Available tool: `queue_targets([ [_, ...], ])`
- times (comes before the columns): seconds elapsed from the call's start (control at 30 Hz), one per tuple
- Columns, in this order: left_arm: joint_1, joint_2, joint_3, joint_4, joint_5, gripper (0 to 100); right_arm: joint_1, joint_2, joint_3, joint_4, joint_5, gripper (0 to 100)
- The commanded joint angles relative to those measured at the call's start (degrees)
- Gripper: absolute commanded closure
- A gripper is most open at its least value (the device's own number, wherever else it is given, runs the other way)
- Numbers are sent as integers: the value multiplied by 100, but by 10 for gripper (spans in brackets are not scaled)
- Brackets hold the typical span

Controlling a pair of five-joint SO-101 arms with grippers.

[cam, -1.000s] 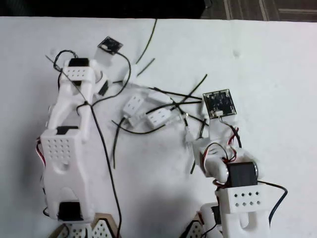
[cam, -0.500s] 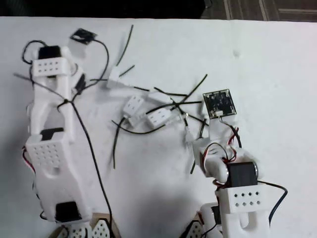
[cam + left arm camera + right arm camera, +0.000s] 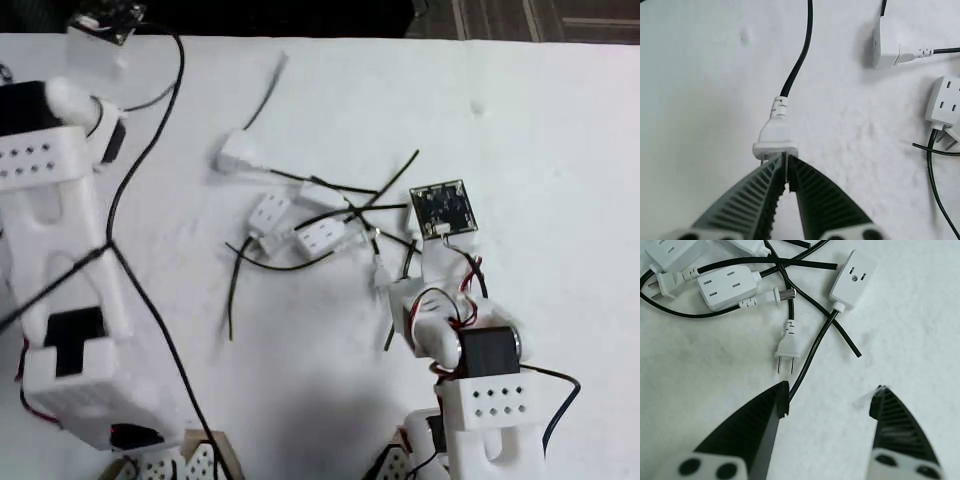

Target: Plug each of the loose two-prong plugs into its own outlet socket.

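1. Pinching a white two-prong plug [image 3: 776,139] at its prong end, the left gripper [image 3: 785,161] has its ribbed jaws pressed together. The plug's body and its black cord [image 3: 802,55] trail away over the white table [image 3: 560,150]. With the prongs covered, this looks like a hold for pulling the plug away from the others, not for inserting it.

2. The right gripper [image 3: 832,392] hangs low over the table with its jaws spread wide and nothing between them. It looks lined up for a loose plug [image 3: 787,347] lying just ahead, prongs pointing back toward it.

3. Past that plug, a square outlet socket [image 3: 852,274] lies face up at the end of a cord passing just beside the plug. A multi-slot outlet block [image 3: 727,286] lies across from it, slots upward. Both seem within reach as targets.

4. Farther from the left gripper, a single outlet [image 3: 885,42] and another outlet block [image 3: 945,102] lie well apart from the held plug.

5. From above, the cords cross in a tangle [image 3: 340,215] at mid-table, likely why each plug needs freeing first.
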Motion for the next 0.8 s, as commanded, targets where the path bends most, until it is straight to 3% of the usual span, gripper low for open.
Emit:
queue_targets([
  [0.0,-57,-778,-44,79,9,979,4,-101,-26,-101,9,739],
  [0.2,453,-2079,1758,70,9,979,48,-101,-35,-101,9,739],
  [0.37,1464,-3714,3578,-105,229,979,66,-110,-44,-101,9,739],
  [0.53,2589,-4892,5512,-914,949,979,268,-110,-44,-101,9,738],
  [0.7,3240,-5095,7051,-2013,1635,973,567,-110,-202,-92,9,739],
  [0.77,3512,-5103,7420,-2207,1820,919,549,-110,-202,-92,9,739],
])
